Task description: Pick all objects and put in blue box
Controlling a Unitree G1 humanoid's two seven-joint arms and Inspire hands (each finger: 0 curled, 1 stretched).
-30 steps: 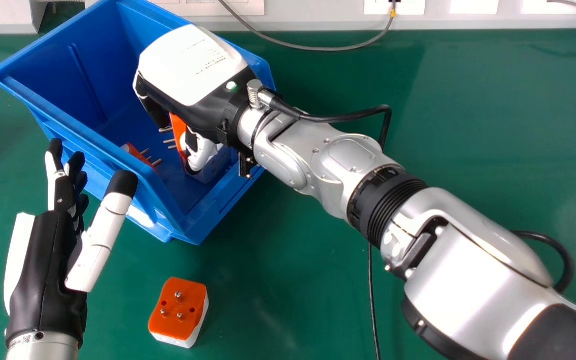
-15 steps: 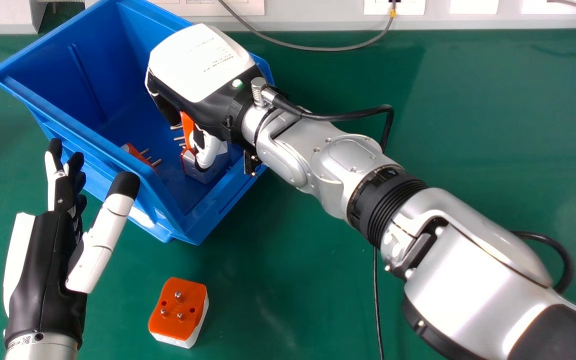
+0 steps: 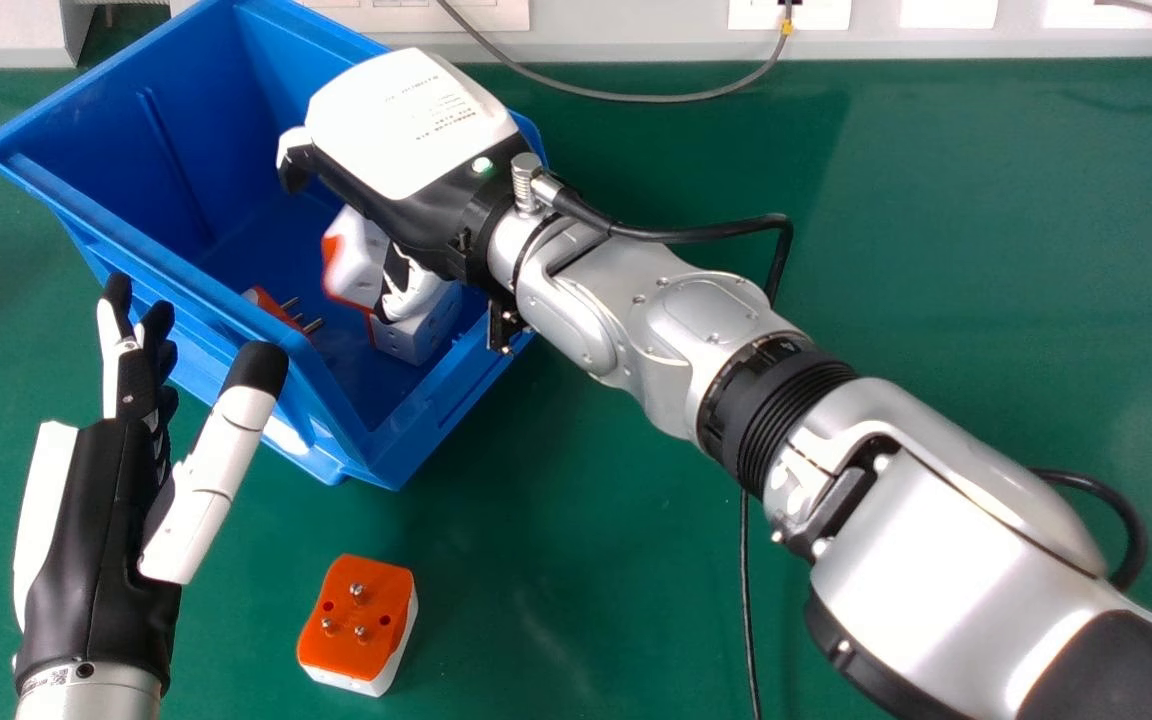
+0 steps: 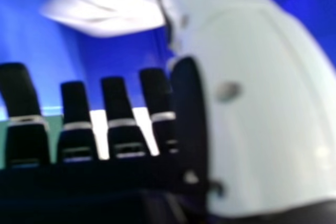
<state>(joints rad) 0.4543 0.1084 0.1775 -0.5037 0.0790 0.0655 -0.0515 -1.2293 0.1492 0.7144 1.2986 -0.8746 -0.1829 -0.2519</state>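
In the head view, I judge that I am at the release step: my right hand is over the blue plastic box, an outer finger straightened, and a white-and-orange plug adaptor tilts beside my thumb. I cannot tell whether they touch. Two more lie in the box: a pale block-shaped adaptor and an orange one with metal pins. The last, an orange-topped white adaptor, sits pins up on the green table. My left hand is open, its thumb tip near the box wall.

Next I should lift clear of the near right rim, where my wrist hardware hangs close, before turning towards that last adaptor. There is room to come in from its right; my left thumb narrows the other approach.

In the right hand view, my fingers are straight and grip nothing; white-and-orange casing tilts beyond them against blue plastic.
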